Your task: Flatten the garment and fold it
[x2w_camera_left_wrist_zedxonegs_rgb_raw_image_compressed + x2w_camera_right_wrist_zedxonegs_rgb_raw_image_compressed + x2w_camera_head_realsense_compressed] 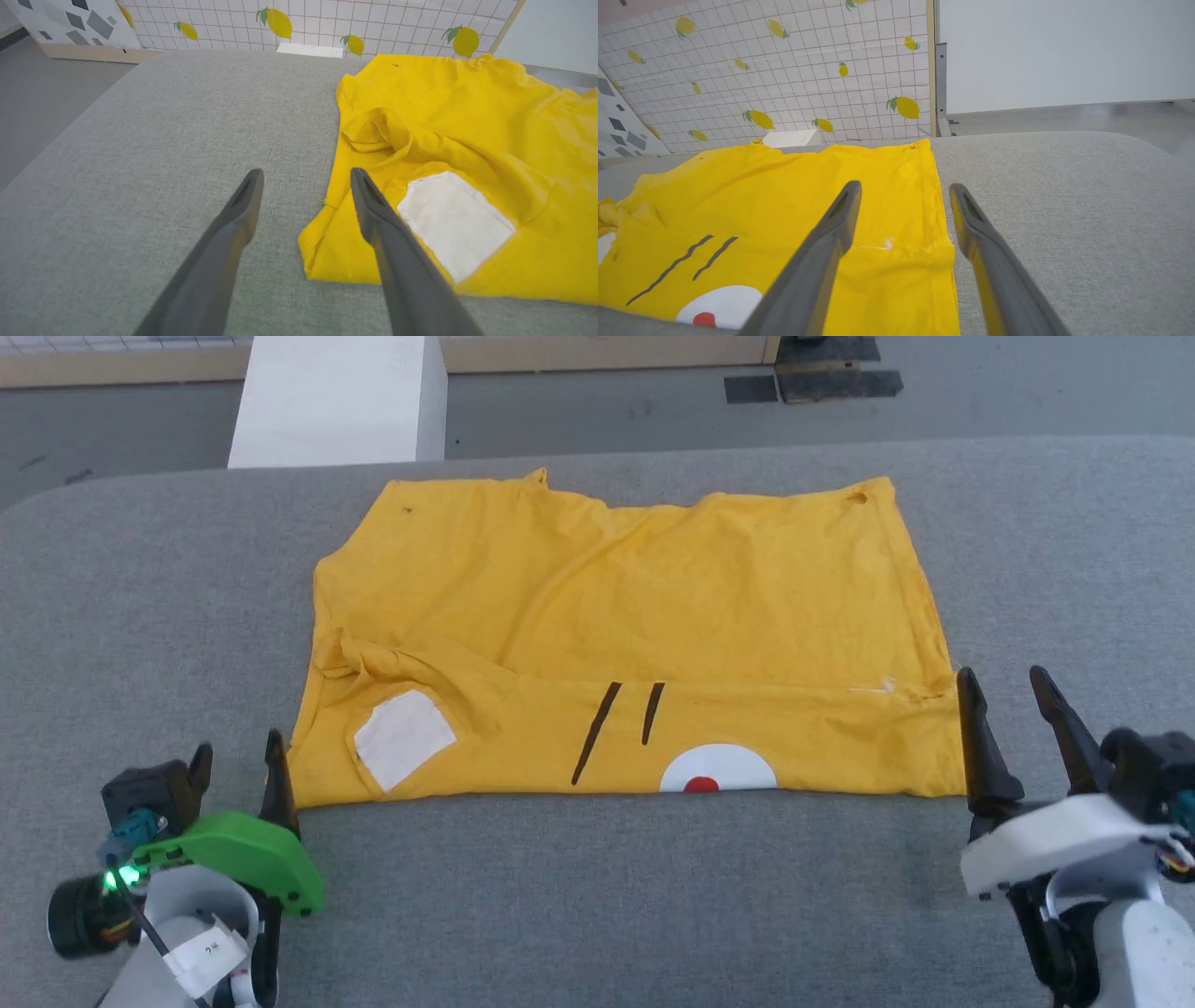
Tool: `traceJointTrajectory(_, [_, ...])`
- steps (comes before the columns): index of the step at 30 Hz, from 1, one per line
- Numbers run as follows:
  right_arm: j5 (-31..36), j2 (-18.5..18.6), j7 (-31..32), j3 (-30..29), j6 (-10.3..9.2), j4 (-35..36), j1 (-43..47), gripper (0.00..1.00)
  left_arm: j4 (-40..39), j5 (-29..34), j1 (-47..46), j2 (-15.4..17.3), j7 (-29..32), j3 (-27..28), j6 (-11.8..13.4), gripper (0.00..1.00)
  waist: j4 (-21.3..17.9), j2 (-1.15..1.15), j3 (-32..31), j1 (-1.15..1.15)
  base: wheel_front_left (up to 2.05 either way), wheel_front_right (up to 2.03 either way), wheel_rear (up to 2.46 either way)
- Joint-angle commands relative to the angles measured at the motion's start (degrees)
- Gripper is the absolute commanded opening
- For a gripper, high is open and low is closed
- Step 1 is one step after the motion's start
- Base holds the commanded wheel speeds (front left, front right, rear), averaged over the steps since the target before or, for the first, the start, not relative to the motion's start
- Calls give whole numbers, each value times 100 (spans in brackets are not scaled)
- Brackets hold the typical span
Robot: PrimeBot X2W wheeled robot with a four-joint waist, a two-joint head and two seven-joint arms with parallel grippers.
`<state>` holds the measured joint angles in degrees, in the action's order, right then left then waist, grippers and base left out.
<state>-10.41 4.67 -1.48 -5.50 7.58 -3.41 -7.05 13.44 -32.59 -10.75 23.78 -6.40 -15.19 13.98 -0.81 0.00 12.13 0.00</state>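
The yellow garment [635, 607] lies spread on the grey table [597, 896], its near strip folded over and showing a white patch [403, 737], two dark stripes and a white half-circle with a red dot. My left gripper [238, 756] stands open just off the garment's near left corner; in the left wrist view the left gripper [306, 179] straddles that edge of the garment [490, 140] with nothing held. My right gripper [1008, 686] is open at the near right corner; in the right wrist view the right gripper [903, 191] spans the hem of the garment [784, 205].
A white block [341, 397] stands on the floor beyond the table's far edge. Dark mats [812, 381] lie on the floor at the back right. A lemon-patterned tiled wall [784, 70] rises behind. Bare grey table surrounds the garment on all sides.
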Motion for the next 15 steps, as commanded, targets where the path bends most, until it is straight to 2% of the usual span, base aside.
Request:
traceJointTrajectory(1, [39,-53,-185,-21,-9,73,107,100,-40,-58,125,-8,149,29,94,100,-46,0,-47,0,0,0,0])
traceJointTrajectory(7, [-16,-164,-634,-40,-9,195,337,100,-135,-335,280,80,1001,25,262,100,-216,0,-13,0,0,0,0])
traceJointTrajectory(15, [-83,-178,-669,81,-9,153,355,100,-66,-730,202,147,2113,97,576,100,-422,0,7,0,0,0,0])
